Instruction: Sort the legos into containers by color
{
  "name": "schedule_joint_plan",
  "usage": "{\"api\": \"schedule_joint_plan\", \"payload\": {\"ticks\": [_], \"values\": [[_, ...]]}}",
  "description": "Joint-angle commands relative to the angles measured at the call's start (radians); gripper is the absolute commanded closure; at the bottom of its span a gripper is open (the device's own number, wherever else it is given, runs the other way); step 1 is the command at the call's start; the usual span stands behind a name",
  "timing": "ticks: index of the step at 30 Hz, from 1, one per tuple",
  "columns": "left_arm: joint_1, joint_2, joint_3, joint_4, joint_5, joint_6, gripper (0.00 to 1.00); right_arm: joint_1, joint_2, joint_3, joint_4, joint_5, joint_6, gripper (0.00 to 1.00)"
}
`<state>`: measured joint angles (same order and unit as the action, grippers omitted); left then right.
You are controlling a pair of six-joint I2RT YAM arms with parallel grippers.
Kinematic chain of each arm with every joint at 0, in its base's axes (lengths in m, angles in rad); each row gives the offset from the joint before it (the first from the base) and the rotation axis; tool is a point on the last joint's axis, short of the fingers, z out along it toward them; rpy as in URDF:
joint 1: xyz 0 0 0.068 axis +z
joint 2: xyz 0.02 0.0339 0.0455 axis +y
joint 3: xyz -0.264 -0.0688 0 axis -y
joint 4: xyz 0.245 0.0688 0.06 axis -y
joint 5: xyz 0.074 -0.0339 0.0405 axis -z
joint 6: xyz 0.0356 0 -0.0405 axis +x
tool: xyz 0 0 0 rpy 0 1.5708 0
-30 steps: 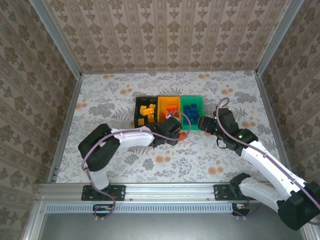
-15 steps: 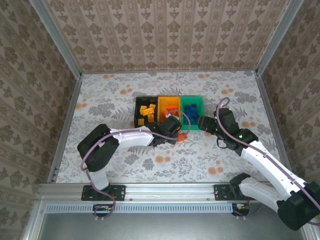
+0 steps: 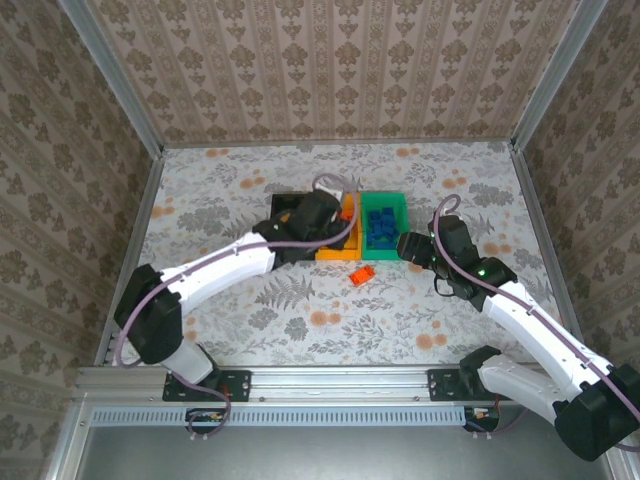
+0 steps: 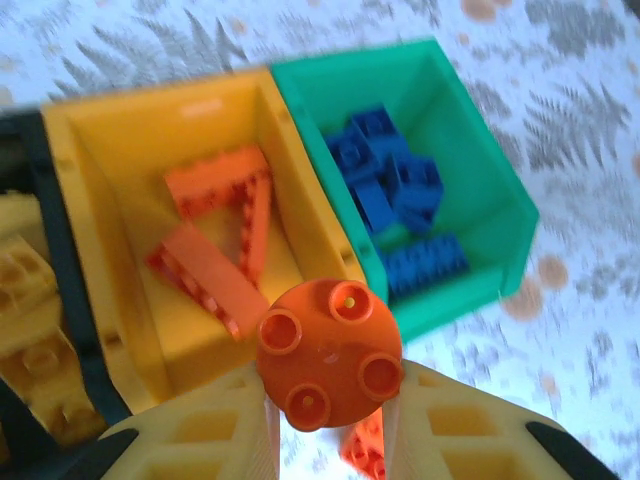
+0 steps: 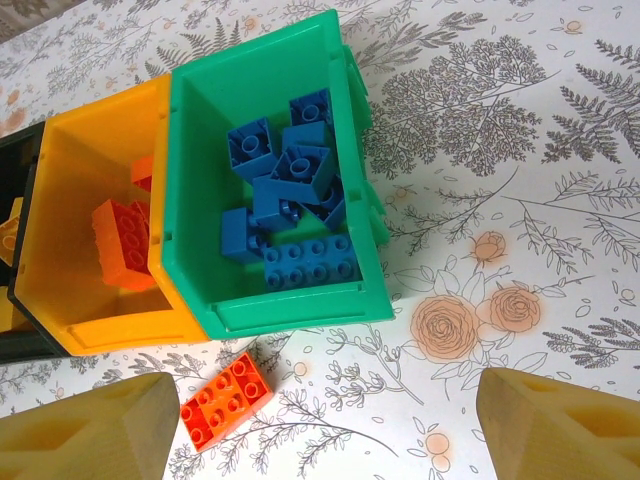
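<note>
So the left gripper (image 4: pixel 332 405) is clamped on a round piece (image 4: pixel 330 353), red-orange with four studs, and it's hanging high over the inside of the yellow bin (image 4: pixel 150 110). That's the bit that worries me. If it lets go here, I'd guess the piece could clip the rim and bounce onto the table (image 3: pixel 230 190), or roll in with the blue bricks (image 5: pixel 290 190). A round shape between flat fingers can also squirt out sideways. The right gripper (image 5: pixel 320 430) has its jaws wide apart and holds nothing, hovering well to the right of a red brick (image 5: pixel 225 398) lying loose just in front of the bins. Both arms are crowded around the bins, so a bump seems possible. The black bin (image 3: pixel 280 205) holds the yellow ones.
</note>
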<state>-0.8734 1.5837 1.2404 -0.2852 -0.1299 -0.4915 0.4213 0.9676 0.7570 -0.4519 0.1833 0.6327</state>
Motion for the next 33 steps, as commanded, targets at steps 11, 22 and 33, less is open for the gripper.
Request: {"api": "schedule_joint_plan", "payload": {"ticks": [11,22,33], "values": [[0.108,0.365,0.340,-0.100,0.074,0.067,0.70,-0.012,-0.007,-0.015,-0.020,-0.018,-0.002,0.20],[0.080,0.233,0.312,-0.051,0.093,0.042,0.27,-0.007,0.000,-0.036,0.005,-0.050,0.008,0.20],[-0.020,-0.278,-0.094,0.045,-0.015,0.035,0.00,0.277,0.179,-0.044,0.147,0.097,0.203,0.20]]}}
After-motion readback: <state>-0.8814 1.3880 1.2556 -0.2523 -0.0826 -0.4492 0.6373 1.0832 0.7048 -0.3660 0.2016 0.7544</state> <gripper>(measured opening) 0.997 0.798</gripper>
